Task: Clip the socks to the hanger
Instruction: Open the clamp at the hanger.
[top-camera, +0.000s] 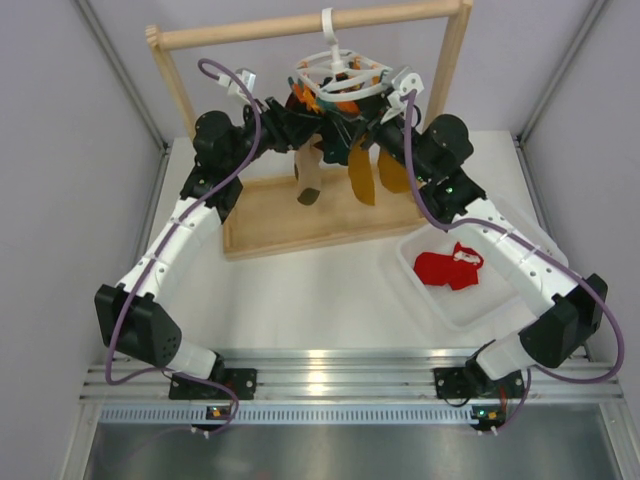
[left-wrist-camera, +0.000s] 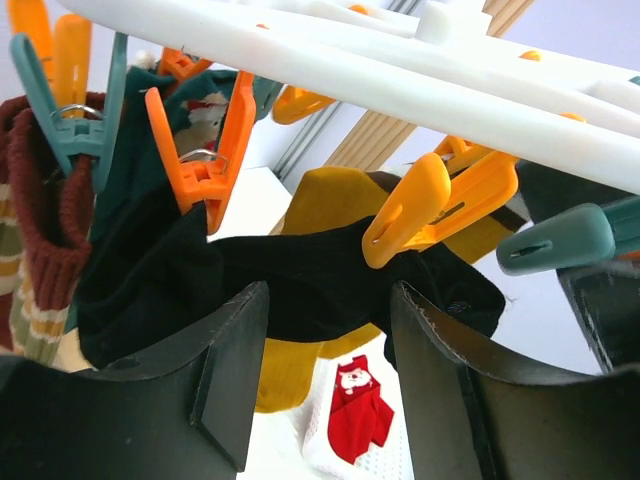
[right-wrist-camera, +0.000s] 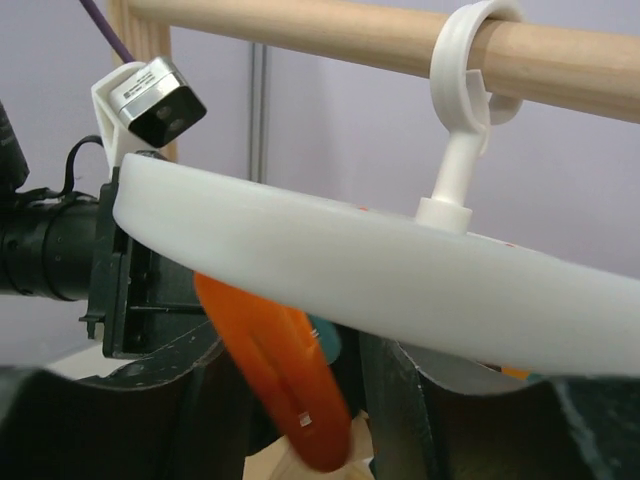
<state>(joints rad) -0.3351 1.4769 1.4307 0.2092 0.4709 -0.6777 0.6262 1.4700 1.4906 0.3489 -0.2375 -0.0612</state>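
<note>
Where the overhead camera looks down, both arms stretch away from their bases and bend inward, meeting under the hanger (top-camera: 340, 78). It hangs by its hook from the top bar of the wooden rack (top-camera: 300, 25). The left hand (top-camera: 298, 112) and right hand (top-camera: 368, 115) sit close together among the hanging laundry, too crowded there to tell how wide either stands. Mustard-yellow socks (top-camera: 362, 172) dangle just below them. Each rack upright stands just outside an arm's upper joint, so sideways room is tight. Two red socks (top-camera: 448, 268) lie in a white tray (top-camera: 425, 300) on the table (top-camera: 320, 300), beside the right forearm.

From the left wrist, the left hand (left-wrist-camera: 330, 330) points up at the hanger's white ring, its fingers (left-wrist-camera: 235, 370) about half open. A black sock (left-wrist-camera: 300, 275) stretches across the gap just past the fingertips; whether it touches them I cannot tell. An orange clip (left-wrist-camera: 205, 180) bites the sock's left part, and a second orange clip (left-wrist-camera: 430, 215) has its tip at the sock's upper edge.

From the right wrist, the right hand (right-wrist-camera: 295, 410) sits just under the ring. Its dark fingers (right-wrist-camera: 150, 410) stand apart with a blurred orange clip (right-wrist-camera: 285, 370) between them, though I cannot tell whether they press it. The hook (right-wrist-camera: 470, 90) circles the wooden bar above.
</note>
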